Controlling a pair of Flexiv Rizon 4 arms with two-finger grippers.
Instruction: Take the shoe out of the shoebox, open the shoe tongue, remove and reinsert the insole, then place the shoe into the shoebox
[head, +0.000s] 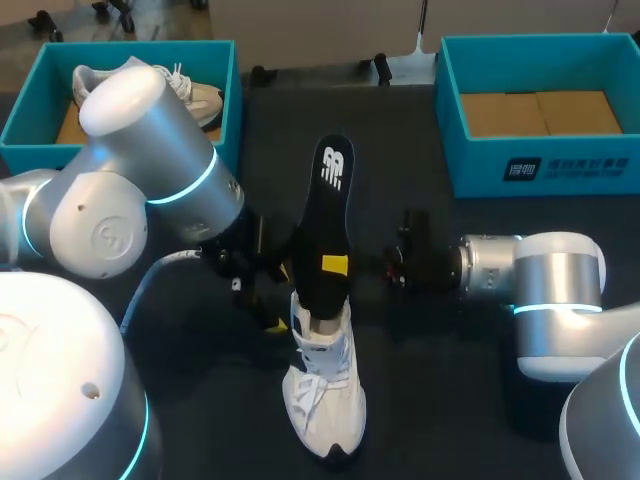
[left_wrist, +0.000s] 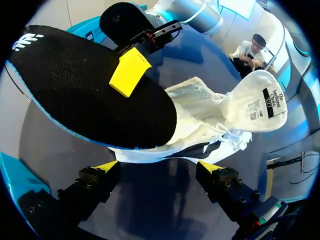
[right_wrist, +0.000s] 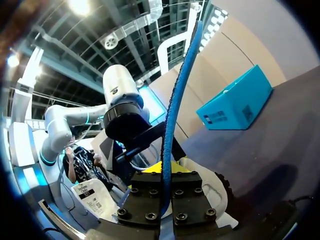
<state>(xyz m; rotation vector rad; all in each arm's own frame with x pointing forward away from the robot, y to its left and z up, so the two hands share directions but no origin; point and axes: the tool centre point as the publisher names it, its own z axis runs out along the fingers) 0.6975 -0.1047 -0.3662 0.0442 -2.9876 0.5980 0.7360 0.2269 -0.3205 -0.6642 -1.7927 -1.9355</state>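
A white shoe (head: 322, 395) stands on the black table, toe toward the near edge. Its black insole (head: 328, 215) rises steeply out of the shoe's opening. My right gripper (head: 335, 265) is shut on the insole's middle. In the right wrist view the insole (right_wrist: 176, 95) shows edge-on between the gripper's (right_wrist: 166, 172) fingers. My left gripper (head: 280, 298) stands open at the shoe's left side. In the left wrist view the shoe (left_wrist: 200, 122), its tongue (left_wrist: 252, 102) pulled out, lies just ahead of the open gripper (left_wrist: 160, 167), under the insole (left_wrist: 85, 90).
A teal shoebox (head: 25, 110) at the back left holds another white shoe (head: 190, 95). A second teal shoebox (head: 470, 160) at the back right shows only its cardboard floor. My left arm's elbow (head: 140, 170) looms over the left side.
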